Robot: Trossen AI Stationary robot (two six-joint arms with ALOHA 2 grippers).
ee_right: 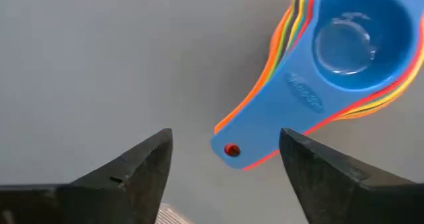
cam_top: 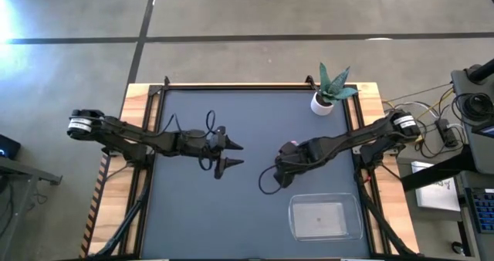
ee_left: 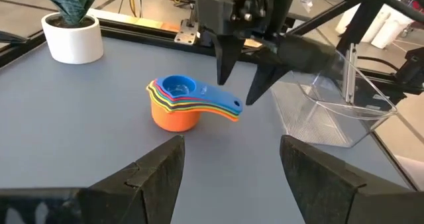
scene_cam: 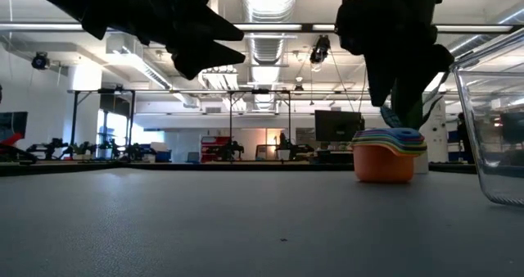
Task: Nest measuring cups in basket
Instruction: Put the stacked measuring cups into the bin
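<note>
Table: we see a dark grey mat (cam_top: 255,122) framed by pale wood, with an open workshop hall beyond it in the low view.
Right gripper (ee_left: 240,91): we find its two fingers spread apart, pointing down over the handles of the measuring cups (ee_left: 179,103); nothing is held, and the handle tips lie between the fingertips without clear contact.
Left gripper (cam_top: 235,154): released, fingers apart, hanging empty above the mat well to the left of the stack.
Measuring cups: nested in one stack on the mat, orange outermost, blue on top, outside the basket (cam_top: 326,217).
Basket: clear tray near the right front corner, nothing in it.
Plant pot (cam_top: 322,103): white, at the far right edge.
Hidden: from above, the right arm covers the stack almost entirely; we cannot count the cups.
</note>
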